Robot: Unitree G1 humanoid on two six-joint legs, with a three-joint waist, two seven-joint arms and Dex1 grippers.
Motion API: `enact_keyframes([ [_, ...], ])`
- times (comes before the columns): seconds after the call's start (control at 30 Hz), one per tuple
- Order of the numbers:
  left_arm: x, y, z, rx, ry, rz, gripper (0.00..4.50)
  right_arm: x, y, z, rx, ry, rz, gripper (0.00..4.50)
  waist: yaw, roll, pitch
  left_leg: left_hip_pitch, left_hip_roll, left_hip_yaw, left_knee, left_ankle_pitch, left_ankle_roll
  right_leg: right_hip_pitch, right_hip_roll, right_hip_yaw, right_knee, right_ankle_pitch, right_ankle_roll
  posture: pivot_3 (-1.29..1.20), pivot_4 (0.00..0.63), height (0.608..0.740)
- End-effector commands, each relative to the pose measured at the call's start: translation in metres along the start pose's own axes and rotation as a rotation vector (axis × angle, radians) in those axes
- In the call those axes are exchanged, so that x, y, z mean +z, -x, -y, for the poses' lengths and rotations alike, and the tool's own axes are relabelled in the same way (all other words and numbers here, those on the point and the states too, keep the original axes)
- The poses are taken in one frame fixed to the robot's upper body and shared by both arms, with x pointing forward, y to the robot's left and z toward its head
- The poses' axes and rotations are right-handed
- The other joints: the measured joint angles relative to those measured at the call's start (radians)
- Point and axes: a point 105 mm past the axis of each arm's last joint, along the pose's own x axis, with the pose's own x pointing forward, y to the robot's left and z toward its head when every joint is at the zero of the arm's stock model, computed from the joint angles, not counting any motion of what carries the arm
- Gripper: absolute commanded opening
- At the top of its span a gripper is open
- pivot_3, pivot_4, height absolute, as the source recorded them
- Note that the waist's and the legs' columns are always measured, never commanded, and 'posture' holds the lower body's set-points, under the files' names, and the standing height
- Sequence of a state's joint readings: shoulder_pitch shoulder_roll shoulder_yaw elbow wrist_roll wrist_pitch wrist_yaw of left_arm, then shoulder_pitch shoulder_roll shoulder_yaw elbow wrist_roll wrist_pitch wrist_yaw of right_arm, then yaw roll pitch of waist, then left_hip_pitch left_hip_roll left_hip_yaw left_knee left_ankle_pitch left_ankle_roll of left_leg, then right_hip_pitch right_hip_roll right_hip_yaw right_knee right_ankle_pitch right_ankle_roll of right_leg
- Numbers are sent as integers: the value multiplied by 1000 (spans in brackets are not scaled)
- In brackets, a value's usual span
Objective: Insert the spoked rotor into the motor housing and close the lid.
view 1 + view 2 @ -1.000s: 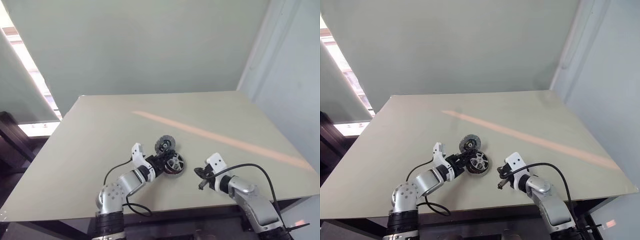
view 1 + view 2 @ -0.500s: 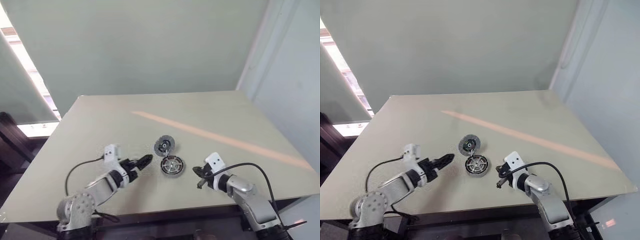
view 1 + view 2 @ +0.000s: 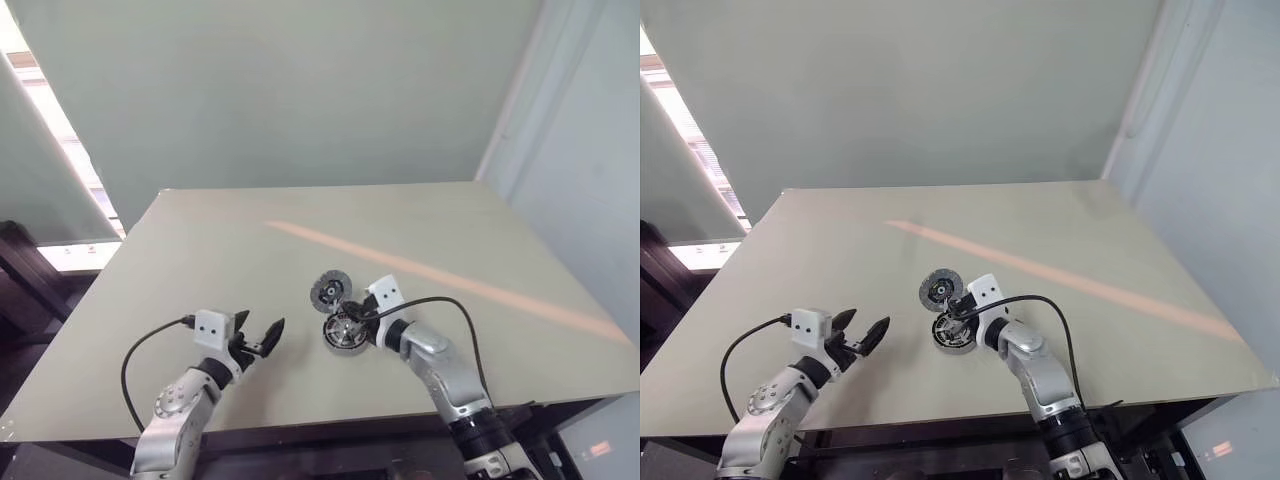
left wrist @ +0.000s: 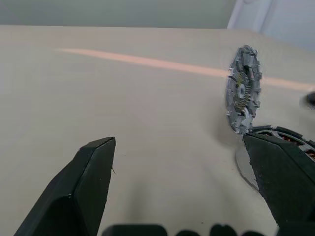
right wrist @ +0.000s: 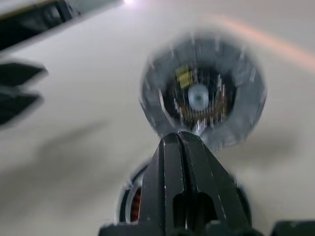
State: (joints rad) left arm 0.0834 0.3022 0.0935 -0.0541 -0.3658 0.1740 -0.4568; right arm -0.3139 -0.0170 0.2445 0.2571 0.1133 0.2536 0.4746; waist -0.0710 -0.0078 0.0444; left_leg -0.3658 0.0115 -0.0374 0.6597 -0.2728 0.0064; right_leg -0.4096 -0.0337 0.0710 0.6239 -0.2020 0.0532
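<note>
Rotor seated — you are moving on to the lid

Your right gripper (image 3: 952,316), fingers pressed together, is nosing over the motor housing (image 3: 344,335) near the tabletop's front edge; the lid (image 3: 329,290) is standing on edge just behind — tip it down next. Your left gripper (image 3: 258,341) is hanging spread, empty.

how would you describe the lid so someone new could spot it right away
On the beige table, look near the front middle, just ahead of the right hand, which is shut. Two round parts sit together there; the lid is the farther one, a grey disc standing tilted on its edge, unlike the motor housing with the spoked rotor lying flat.
</note>
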Motion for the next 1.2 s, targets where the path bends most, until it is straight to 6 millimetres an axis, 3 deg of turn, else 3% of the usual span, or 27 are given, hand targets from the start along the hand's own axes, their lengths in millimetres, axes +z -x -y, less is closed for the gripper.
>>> enact_keyframes([
  [0.03, 15, -3, 4, -13, -40, 57, 4449, -9, -7, 4, -17, 35, -27, 0, 0, 0, 0, 0, 0, 0, 0, 0, 0, 0, 0, 0, 0, 0, 0, 0, 0, 740],
  [0.2, 16, -4, 9, -22, -54, 58, 4449, -26, -5, 9, -36, 45, -84, 0, -1, 1, 0, 2, 0, 0, 1, 0, 0, 2, 0, 0, 1, 0, 0, 0, 0, 740],
  [0.47, 15, -4, 15, -37, -59, 56, 4449, 12, -2, 7, -29, 31, 59, 0, -1, 1, 0, 2, 0, 0, 1, 0, 0, 2, 0, 0, 1, 0, 0, 0, 0, 740],
  [0.53, 14, -5, 16, -43, -62, 54, 4449, 14, -1, 8, -34, 43, 56, 0, -1, 1, 0, 2, 0, 0, 1, 0, 0, 2, 0, 0, 1, 0, 0, 0, 0, 740],
  [0.6, 14, -6, 18, -50, -65, 52, 4449, 9, -2, 9, -41, 56, 27, 0, -1, 1, 0, 2, 0, 0, 1, 0, 0, 2, 0, 0, 1, 0, 0, 0, 0, 740],
  [0.73, 16, -9, 23, -68, -69, 58, 4449, -29, -1, 12, -50, 106, -133, 0, -1, 1, 0, 2, 0, 0, 1, 0, 0, 2, 0, 0, 1, 0, 0, 0, 0, 740],
  [0.8, 17, -10, 24, -72, -71, 61, 4449, -35, 0, 12, -45, 116, -147, 0, -1, 1, 0, 2, 0, 0, 1, 0, 0, 2, 0, 0, 2, 0, 0, 0, 0, 740],
  [1.0, 18, -9, 23, -80, -73, 60, 4449, -7, 5, 12, -23, 112, -42, 0, -1, 1, 0, 3, 0, 0, 1, 0, 0, 3, 0, 0, 2, 0, 0, 0, 0, 740],
  [1.1, 16, -9, 23, -85, -72, 54, 4449, 1, 14, 9, 35, 156, -80, 0, 0, 1, 0, 2, 0, 0, 1, 0, 0, 2, 0, 0, 1, 0, 0, 0, 0, 740],
  [1.2, 15, -8, 23, -88, -70, 50, 4500, 4, 26, -1, 141, 255, -155, 814, 0, 1, 0, 2, 0, 0, 2, 0, 0, 2, 0, 0, 1, 0, 0, 0, 0, 740],
])
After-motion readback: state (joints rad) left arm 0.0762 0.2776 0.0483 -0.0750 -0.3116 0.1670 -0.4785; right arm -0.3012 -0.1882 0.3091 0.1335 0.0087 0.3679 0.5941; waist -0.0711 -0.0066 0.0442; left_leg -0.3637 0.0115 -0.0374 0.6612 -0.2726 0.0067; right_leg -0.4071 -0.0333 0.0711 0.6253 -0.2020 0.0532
